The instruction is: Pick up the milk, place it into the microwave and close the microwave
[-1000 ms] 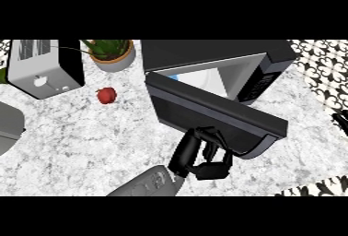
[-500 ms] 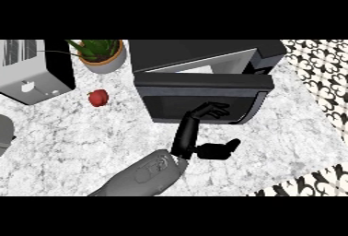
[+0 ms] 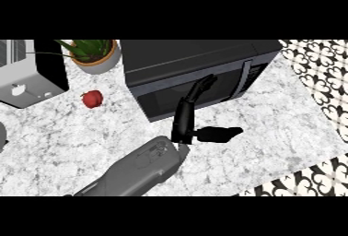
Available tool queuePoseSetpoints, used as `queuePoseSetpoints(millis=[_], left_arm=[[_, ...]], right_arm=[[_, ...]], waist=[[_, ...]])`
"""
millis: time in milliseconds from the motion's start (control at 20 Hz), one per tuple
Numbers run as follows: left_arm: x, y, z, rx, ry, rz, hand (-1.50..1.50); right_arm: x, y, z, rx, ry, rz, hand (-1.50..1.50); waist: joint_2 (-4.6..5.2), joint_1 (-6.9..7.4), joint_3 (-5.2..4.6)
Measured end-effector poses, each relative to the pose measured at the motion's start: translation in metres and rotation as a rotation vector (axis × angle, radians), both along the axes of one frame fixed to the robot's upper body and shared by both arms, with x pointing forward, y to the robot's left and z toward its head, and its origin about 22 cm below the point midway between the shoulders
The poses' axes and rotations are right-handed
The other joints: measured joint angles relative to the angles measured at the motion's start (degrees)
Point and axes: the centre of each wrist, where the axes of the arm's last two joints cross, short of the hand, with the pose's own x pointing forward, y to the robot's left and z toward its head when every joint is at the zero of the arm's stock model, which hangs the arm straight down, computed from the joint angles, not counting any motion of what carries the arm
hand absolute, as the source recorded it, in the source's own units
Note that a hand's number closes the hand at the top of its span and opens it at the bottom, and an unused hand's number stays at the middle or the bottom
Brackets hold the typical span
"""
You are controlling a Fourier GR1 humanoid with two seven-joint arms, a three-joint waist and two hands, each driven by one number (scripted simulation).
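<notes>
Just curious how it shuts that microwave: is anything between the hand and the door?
Nothing visible. The left hand rests its fingers on the microwave door, which looks shut; the apple lies well left.

Lighting was bright and even across the pale counter [image 3: 285,124] around the microwave [image 3: 194,57]. The microwave's top and door appeared dark and matt, with a lighter strip near the door's right edge. In front of the microwave, the grey forearm [image 3: 139,168] showed soft shading.
</notes>
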Motion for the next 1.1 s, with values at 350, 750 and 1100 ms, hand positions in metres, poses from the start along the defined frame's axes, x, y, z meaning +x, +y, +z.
queuePoseSetpoints(millis=[350, 750, 1100], left_arm=[[0.000, -0.002, 0.003, -0.036, -0.007, 0.014, -1.50], [0.001, -0.004, 0.004, -0.059, -0.028, 0.013, -1.50], [0.001, -0.006, 0.006, -0.077, -0.049, -0.010, -1.50]], right_arm=[[0.006, -0.001, 0.014, -0.045, -0.051, -0.012, 1.50], [0.013, -0.002, 0.024, -0.068, -0.083, -0.018, 1.50], [0.022, 0.006, -0.011, 0.116, 0.017, 0.062, -1.50]], waist=[[0.70, -0.13, 0.12], [1.32, -0.20, 0.19], [2.05, 0.53, 0.43]])
